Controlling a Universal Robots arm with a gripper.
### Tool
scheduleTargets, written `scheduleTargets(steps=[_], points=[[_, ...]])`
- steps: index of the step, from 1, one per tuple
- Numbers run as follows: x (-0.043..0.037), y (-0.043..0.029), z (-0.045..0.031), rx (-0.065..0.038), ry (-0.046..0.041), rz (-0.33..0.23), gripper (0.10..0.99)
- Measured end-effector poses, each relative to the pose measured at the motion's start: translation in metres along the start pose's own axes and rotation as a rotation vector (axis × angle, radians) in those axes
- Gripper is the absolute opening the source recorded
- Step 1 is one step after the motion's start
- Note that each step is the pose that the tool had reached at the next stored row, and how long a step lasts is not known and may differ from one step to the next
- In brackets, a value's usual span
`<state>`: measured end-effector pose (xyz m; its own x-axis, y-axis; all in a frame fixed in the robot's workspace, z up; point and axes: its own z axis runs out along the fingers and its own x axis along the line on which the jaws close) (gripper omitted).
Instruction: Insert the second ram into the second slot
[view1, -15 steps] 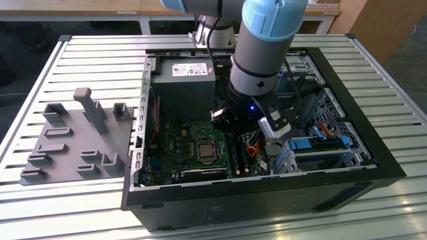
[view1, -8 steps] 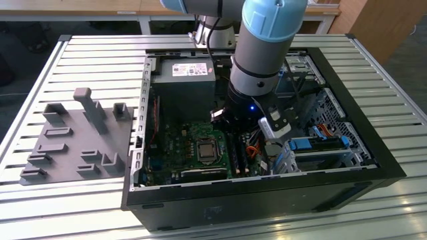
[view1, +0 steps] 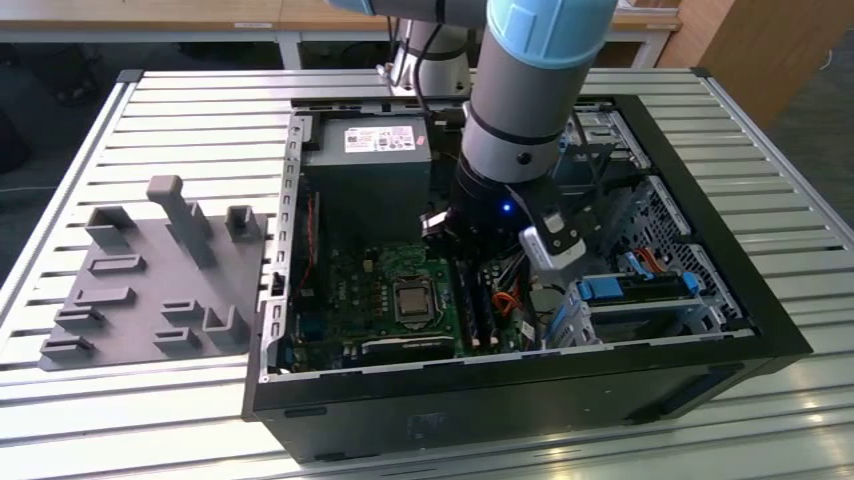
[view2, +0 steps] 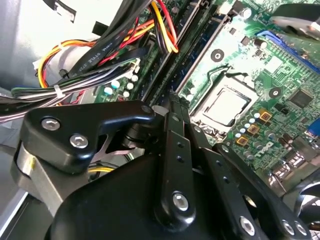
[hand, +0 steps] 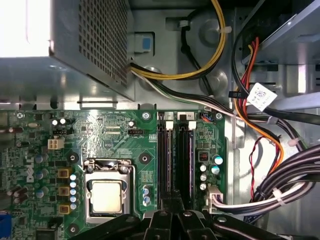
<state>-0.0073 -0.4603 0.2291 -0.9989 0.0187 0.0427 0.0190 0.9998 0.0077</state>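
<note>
The arm (view1: 527, 90) reaches down into an open computer case (view1: 747, 330) that lies on its side on the slatted bench (view1: 200, 100). Its jaws are low over the motherboard (hand: 115, 135). In both wrist views the black fingers (view2: 172, 145) (hand: 172, 222) run together to a narrow tip, so the jaws are closed. Nothing is pinched between them. The tip sits about midway along the pair of long black memory slots (hand: 175, 155) (view2: 172, 65) (view1: 470, 300), which run straight away from the jaws with white latches at their far ends. Both slots look dark along their length. I cannot tell whether the second ram is seated in the slot under the tip. To one side of the jaws, close by, is the processor socket (hand: 106, 196) (view2: 227, 105) with its metal frame. On the other side, just past the slots, is a cable bundle (hand: 290, 180) (view2: 100, 55) of black, grey, yellow and orange wires, held with white ties. Beyond the far end of the slots stands the perforated power supply (hand: 90, 45) (view1: 367, 170). In the exterior view, light-blue drive brackets (view1: 621, 290) sit in the case on the cable side of the jaws. Well apart from the jaws, outside the case, a grey fixture tray (view1: 147, 290) rests on the bench.
</note>
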Motion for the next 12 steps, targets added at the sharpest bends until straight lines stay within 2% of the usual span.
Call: scheduleTargets(steps=[12], points=[[0.0015, 0.0001, -0.0066, 0.000, -0.0001, 0.000, 0.106]])
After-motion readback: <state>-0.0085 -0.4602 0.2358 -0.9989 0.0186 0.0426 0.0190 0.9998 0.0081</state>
